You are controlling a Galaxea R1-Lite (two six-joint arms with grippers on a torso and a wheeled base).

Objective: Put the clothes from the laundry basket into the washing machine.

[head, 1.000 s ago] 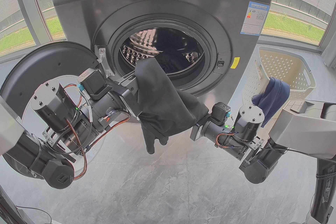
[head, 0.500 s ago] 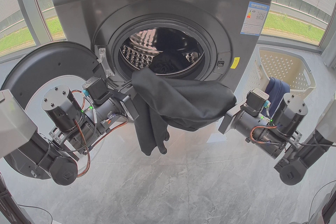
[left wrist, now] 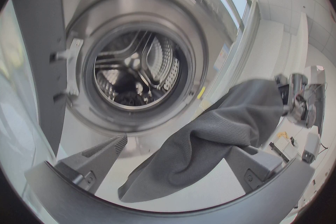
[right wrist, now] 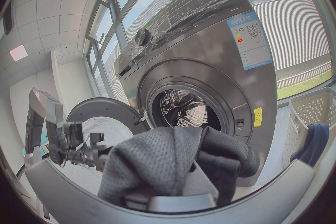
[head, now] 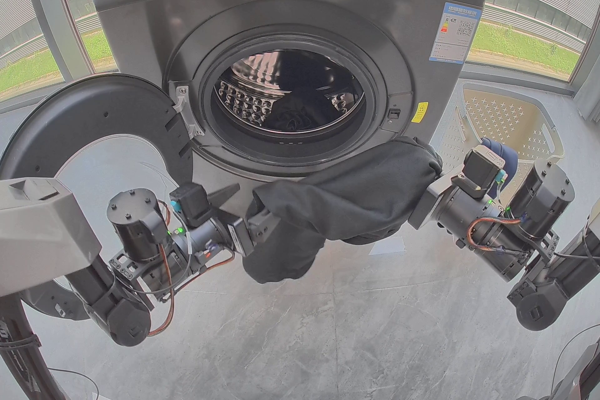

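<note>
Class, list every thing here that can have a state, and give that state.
Grey front-loading washing machine, round door swung wide open.
Steel drum, holds a dark item low inside.
Black mesh garment, outside the drum, slung between both tools.
Left tool, open, garment draped over one finger.
Right tool, covered by the garment's end.
Beige plastic laundry basket, upright, navy cloth over its rim.
</note>
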